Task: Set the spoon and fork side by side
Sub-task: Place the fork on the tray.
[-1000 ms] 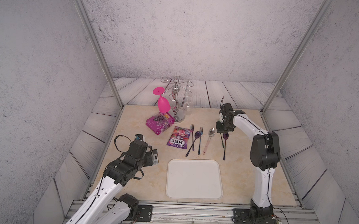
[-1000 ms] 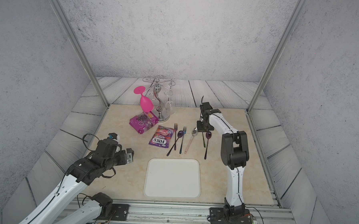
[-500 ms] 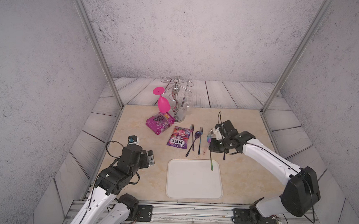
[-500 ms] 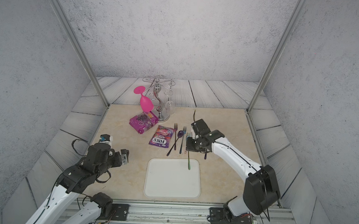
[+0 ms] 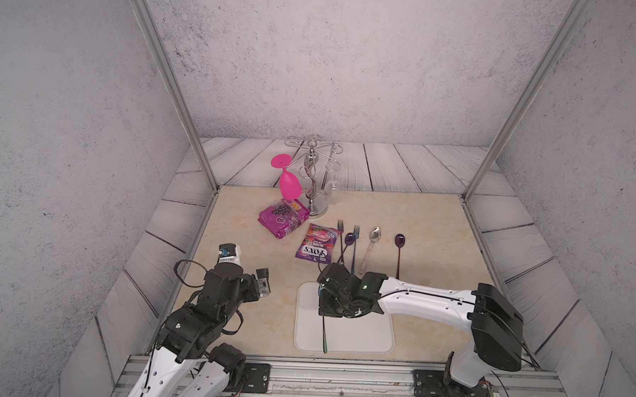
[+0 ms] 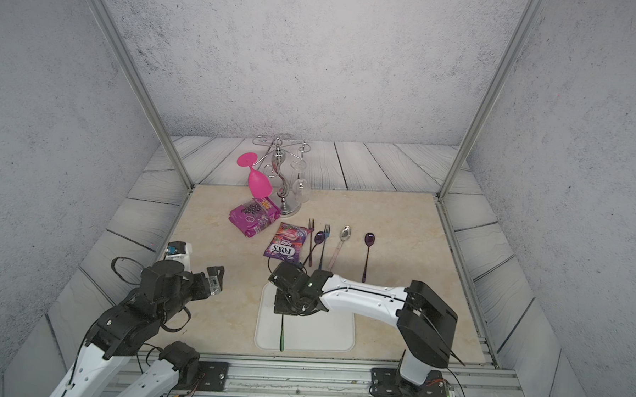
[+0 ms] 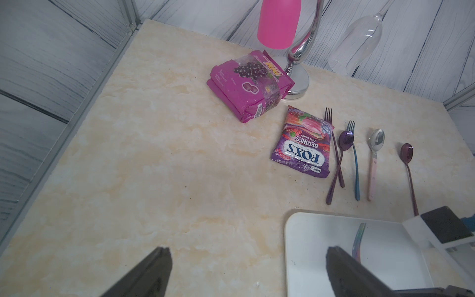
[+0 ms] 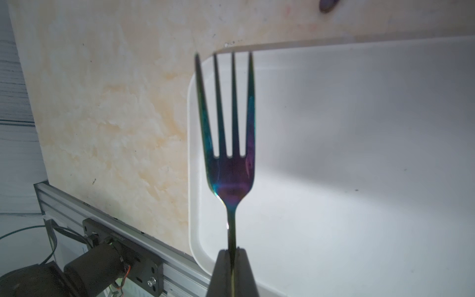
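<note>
- Fork status?
- The right gripper point(image 8: 232, 253) is pinched tight on the rainbow fork point(image 8: 228, 144), low on its neck. The fork is over the white tray point(image 5: 376, 342), on the side nearer the left arm. Can't tell if it's touching.
- Spoon?
- None taken. The right-hand purple spoon point(image 5: 399, 243) lies in the cutlery row behind the tray, well apart from the fork.
- Other arm?
- The left gripper point(image 7: 246, 268) has its jaws wide and empty, over bare table beside the tray.
- Progress?
- Under half, I'd say. The fork needs setting down and a spoon placing alongside.
</note>
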Action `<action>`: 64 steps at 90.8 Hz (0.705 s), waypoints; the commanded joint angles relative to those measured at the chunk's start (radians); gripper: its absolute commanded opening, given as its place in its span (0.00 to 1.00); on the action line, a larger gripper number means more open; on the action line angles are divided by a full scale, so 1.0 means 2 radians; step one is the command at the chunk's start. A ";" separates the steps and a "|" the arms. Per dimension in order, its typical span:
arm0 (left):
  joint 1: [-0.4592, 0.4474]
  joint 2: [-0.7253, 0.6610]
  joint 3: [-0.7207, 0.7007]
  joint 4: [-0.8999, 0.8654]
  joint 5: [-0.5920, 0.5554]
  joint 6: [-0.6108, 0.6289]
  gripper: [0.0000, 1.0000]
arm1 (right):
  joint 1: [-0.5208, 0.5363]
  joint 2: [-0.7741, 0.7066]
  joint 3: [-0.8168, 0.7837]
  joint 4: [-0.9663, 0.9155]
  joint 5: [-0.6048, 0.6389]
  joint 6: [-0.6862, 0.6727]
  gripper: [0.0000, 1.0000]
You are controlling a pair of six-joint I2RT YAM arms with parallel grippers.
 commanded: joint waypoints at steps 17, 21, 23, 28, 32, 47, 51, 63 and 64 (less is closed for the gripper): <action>0.002 -0.018 -0.006 -0.006 0.005 -0.007 0.99 | 0.017 0.086 0.086 -0.050 0.045 0.036 0.00; 0.003 -0.021 -0.006 -0.007 0.004 -0.007 1.00 | 0.017 0.091 0.088 -0.045 0.045 0.040 0.00; 0.002 -0.022 -0.006 -0.007 0.004 -0.007 1.00 | 0.017 0.094 0.089 -0.043 0.044 0.041 0.00; 0.003 -0.024 -0.006 -0.008 0.005 -0.007 1.00 | 0.017 0.104 0.096 -0.046 0.045 0.042 0.00; 0.002 -0.026 -0.006 -0.008 0.004 -0.007 1.00 | 0.017 0.112 0.101 -0.046 0.046 0.042 0.00; 0.002 -0.027 -0.006 -0.008 0.007 -0.007 0.99 | 0.017 0.140 0.124 -0.050 0.051 0.039 0.00; 0.002 -0.027 -0.006 -0.008 0.008 -0.007 1.00 | 0.017 0.145 0.130 -0.053 0.051 0.038 0.00; 0.002 -0.028 -0.006 -0.008 0.009 -0.007 1.00 | 0.017 0.159 0.142 -0.058 0.054 0.034 0.00; 0.002 -0.028 -0.006 -0.008 0.009 -0.007 1.00 | 0.017 0.159 0.143 -0.058 0.054 0.035 0.00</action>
